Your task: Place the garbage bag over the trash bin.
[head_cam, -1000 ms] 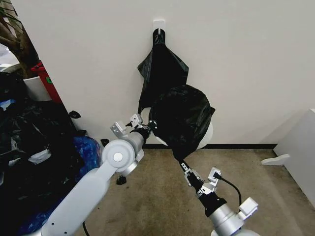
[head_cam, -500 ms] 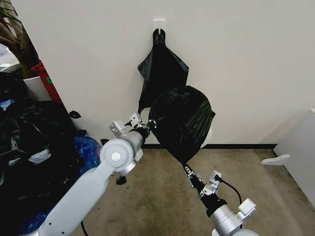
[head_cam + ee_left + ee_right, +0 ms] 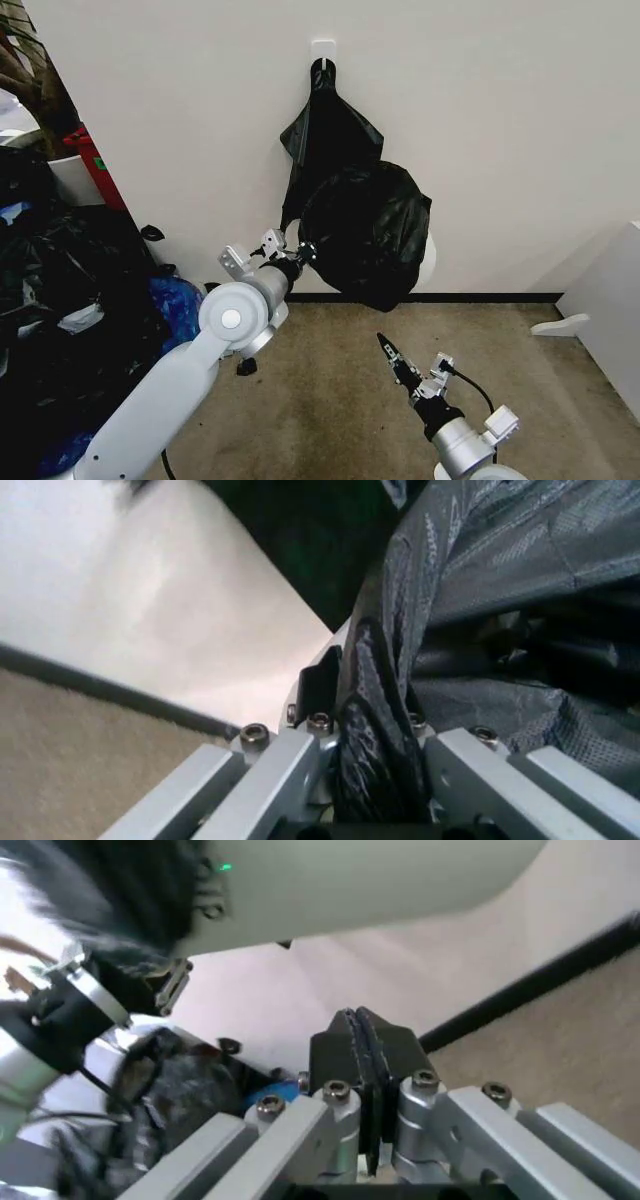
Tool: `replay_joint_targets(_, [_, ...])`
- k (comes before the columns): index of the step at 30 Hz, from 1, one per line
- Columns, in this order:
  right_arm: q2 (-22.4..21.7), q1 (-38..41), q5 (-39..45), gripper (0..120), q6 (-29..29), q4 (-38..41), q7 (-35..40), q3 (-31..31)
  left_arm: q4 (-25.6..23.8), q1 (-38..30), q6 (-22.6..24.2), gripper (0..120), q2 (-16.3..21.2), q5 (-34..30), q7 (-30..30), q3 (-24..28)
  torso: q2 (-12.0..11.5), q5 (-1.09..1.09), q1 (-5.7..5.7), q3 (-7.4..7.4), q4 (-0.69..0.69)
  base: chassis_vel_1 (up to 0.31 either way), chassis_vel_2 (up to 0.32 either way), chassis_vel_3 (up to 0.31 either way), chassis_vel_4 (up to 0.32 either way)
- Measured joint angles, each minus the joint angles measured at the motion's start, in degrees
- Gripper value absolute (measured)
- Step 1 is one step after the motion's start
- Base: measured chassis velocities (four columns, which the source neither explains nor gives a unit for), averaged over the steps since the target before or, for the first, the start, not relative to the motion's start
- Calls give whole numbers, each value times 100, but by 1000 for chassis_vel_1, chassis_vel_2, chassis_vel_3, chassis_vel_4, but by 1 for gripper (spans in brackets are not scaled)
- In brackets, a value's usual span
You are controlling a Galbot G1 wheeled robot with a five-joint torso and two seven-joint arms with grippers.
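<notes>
The black garbage bag (image 3: 365, 235) is draped over the white trash bin (image 3: 429, 264), of which a pale sliver shows at the bag's right edge, against the wall. My left gripper (image 3: 304, 251) is at the bag's left side, shut on a fold of it. In the left wrist view the crinkly bag (image 3: 500, 592) is pinched in my left gripper (image 3: 375, 727). Lower down, over the floor, my right gripper (image 3: 385, 347) is apart from the bag. Its fingers (image 3: 345, 1046) are pressed together with nothing between them.
Flat black bags (image 3: 325, 130) hang from a white hook (image 3: 322, 48) on the wall just above the bin. A heap of black sacks (image 3: 60, 300), a blue bag (image 3: 175, 300) and a red container (image 3: 95, 160) crowd the left. A white panel (image 3: 610, 300) stands at right.
The right gripper has let go of the bag's stretched lower tip and drawn back down toward me. The bag's tail has sprung back up against the bin. The left gripper keeps its hold.
</notes>
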Motion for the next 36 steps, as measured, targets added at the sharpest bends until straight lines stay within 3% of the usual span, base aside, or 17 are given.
replay_joint_targets(5, [-151, -268, -1133, 21, 242, 498, -42, 337, 63, 137, 73, 1, 193, 858, 378, 50, 0, 0, 0, 0, 1, 0, 0, 0, 0])
replay_joint_targets(12, [-316, -315, -1401, 43, 135, 1028, 210, 747, 101, 304, 115, 1, 313, 1354, 662, 78, 0, -1, 0, 0, 0, 0, 0, 0, 0])
replay_joint_targets(13, [-370, -270, -1203, 49, 36, 1164, 304, 829, 91, 366, 120, 1, 344, 1395, 693, 79, 0, 0, 0, 0, 1, 0, 0, 0, 0])
replay_joint_targets(15, [-377, -263, -1161, 51, 21, 1177, 310, 838, 88, 372, 121, 1, 348, 1397, 695, 79, 0, 0, 0, 0, 1, 0, 0, 0, 0])
replay_joint_targets(22, [-767, 385, 965, 82, -658, 1125, 536, 1131, -25, 537, 131, 1, 538, 1346, 999, 33, 0, 0, 0, 0, 1, 0, 0, 0, 0])
replay_joint_targets(27, [-903, 813, 2043, 97, -793, 910, 614, 1268, -48, 673, 105, 1, 634, 1221, 1360, -86, 0, 0, 0, 0, 0, 0, 0, 0, 0])
replay_joint_targets(36, [-952, 1122, 2606, 100, -829, 780, 512, 1382, 71, 908, 5, 1, 782, 797, 2079, -374, 0, -1, 0, 0, 1, 0, 0, 0, 0])
